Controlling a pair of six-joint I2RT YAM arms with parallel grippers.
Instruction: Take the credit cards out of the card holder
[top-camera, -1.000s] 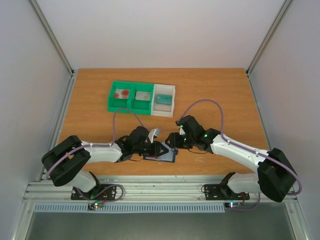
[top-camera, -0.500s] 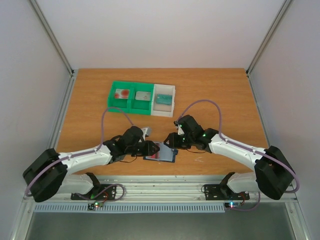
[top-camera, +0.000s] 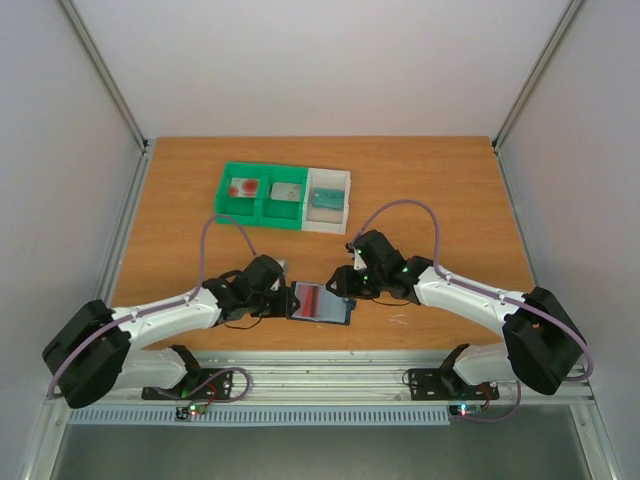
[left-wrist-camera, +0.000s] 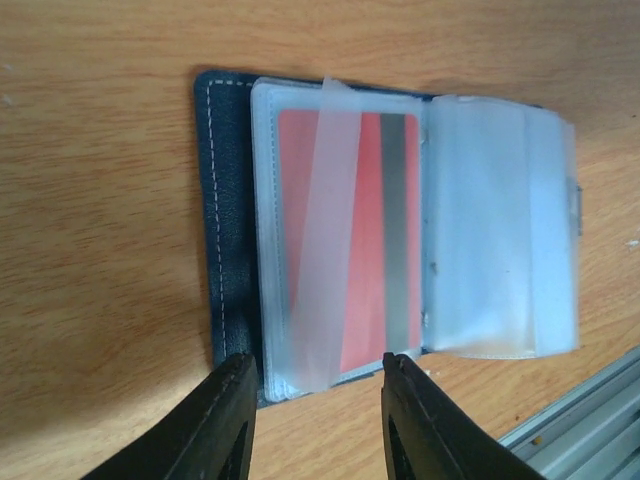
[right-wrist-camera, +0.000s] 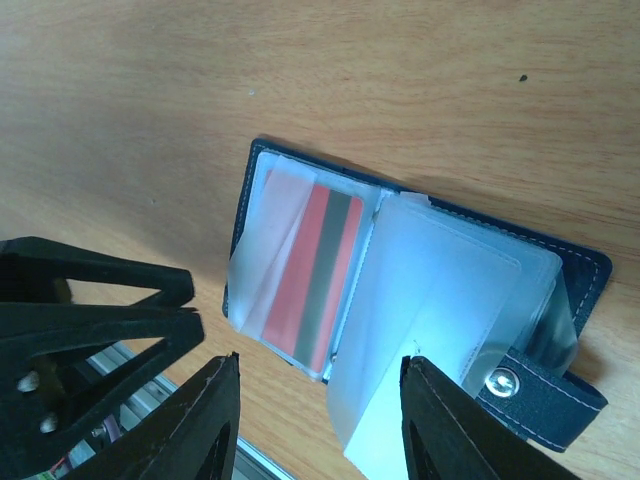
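Note:
The card holder (top-camera: 320, 303) lies open on the table near the front edge, between my two grippers. Its dark stitched cover (left-wrist-camera: 225, 200) holds clear sleeves, and a red card with a grey stripe (left-wrist-camera: 350, 240) sits in the left sleeve. The card also shows in the right wrist view (right-wrist-camera: 312, 272), as does the holder's snap tab (right-wrist-camera: 520, 385). My left gripper (top-camera: 284, 296) is open and empty, just off the holder's left edge (left-wrist-camera: 315, 372). My right gripper (top-camera: 346, 282) is open and empty above the holder's right half (right-wrist-camera: 320, 362). A pale card with a red blotch (top-camera: 242, 187) lies in the tray.
A green-and-white compartment tray (top-camera: 262, 212) stands at the back centre-left, with a grey card (top-camera: 288, 191) and a teal item (top-camera: 325, 197) in its other compartments. The metal rail at the table's front edge (left-wrist-camera: 590, 425) runs close to the holder.
My left gripper has drawn back to the left and lower, off the holder. The pale flap raised beside it has gone down, and the red card now shows. The right arm has barely moved.

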